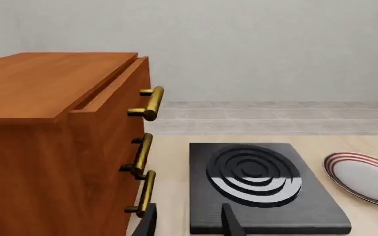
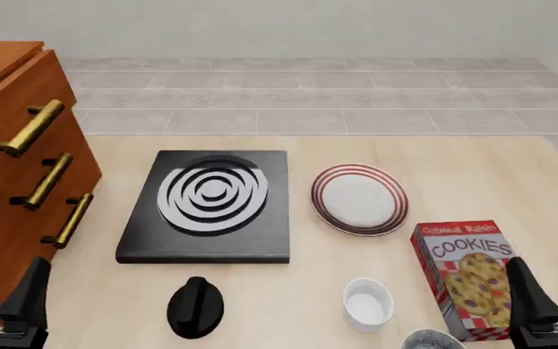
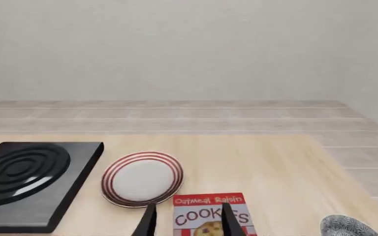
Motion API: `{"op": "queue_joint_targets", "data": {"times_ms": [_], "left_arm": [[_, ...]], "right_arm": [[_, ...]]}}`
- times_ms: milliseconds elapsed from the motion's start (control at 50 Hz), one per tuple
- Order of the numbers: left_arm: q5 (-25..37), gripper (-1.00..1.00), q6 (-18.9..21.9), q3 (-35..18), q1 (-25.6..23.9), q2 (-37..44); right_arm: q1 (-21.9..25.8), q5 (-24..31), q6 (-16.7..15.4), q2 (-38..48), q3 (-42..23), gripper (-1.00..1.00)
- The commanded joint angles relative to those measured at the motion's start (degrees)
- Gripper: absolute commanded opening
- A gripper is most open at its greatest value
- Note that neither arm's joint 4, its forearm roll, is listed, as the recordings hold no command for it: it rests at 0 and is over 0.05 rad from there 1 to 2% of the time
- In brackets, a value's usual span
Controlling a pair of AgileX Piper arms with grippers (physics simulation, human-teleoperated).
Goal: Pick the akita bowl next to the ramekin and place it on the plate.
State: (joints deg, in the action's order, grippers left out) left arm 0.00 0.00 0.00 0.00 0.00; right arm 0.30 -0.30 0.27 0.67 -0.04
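at the near right edge of the bench: the akita bowl beside the cookie box

at the bench's [image 2: 473, 174] near right edge, the akita bowl [image 2: 430, 339] sits cut off by the bottom of the front view, so only its speckled rim shows. the ramekin [image 2: 368, 302] stands just beside it, to its left and slightly farther back; whether the two touch cannot be told. a red and white cookie box [image 2: 465, 276] lies flat just right of the ramekin, behind and to the right of the bowl. the plate lies farther back near the middle of the bench, apart from the box.

left of the plate is a black stove slab [image 2: 209, 206] with a ringed burner, and in front of that slab a black knob [image 2: 195, 307] lies on the wood. a wooden cabinet [image 2: 12, 189] with three brass handles fills the left side.

the left gripper [image 2: 3, 298] hangs low at the near left corner in front of the cabinet, jaws released and holding nothing, well apart from the bowl. the right gripper [image 2: 552, 291] hangs at the near right corner, just right of the cookie box, jaws likewise spread and empty. in the right wrist view the box lies straight ahead between the fingers [image 3: 230, 219], with a second speckled bowl off to one side at the frame's edge.
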Motion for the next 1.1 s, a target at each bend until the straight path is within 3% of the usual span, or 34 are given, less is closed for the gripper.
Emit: {"op": "queue_joint_targets", "data": {"times_ms": [20,40,80,540,820,900,1100], "left_arm": [[0.0,1.0,0.0,0.0,0.0,0.0],[0.0,1.0,0.0,0.0,0.0,0.0],[0.0,1.0,0.0,0.0,0.0,0.0],[0.0,1.0,0.0,0.0,0.0,0.0],[0.0,1.0,0.0,0.0,0.0,0.0],[0.0,1.0,0.0,0.0,0.0,0.0],[0.0,1.0,0.0,0.0,0.0,0.0]], "right_arm": [[0.64,0.33,-1.55,-0.5,-0.24,1.0],[2.11,0.48,0.46,-0.58,-0.45,1.0],[2.16,0.85,0.96,-0.59,-0.69,1.0],[1.81,3.4,0.62,0.28,-1.96,1.0],[4.56,13.81,-1.37,-0.1,-9.29,1.0],[7.32,17.3,-4.57,0.82,-11.35,1.0],[9.1,29.63,-7.52,-0.45,-21.4,1.0]]}}
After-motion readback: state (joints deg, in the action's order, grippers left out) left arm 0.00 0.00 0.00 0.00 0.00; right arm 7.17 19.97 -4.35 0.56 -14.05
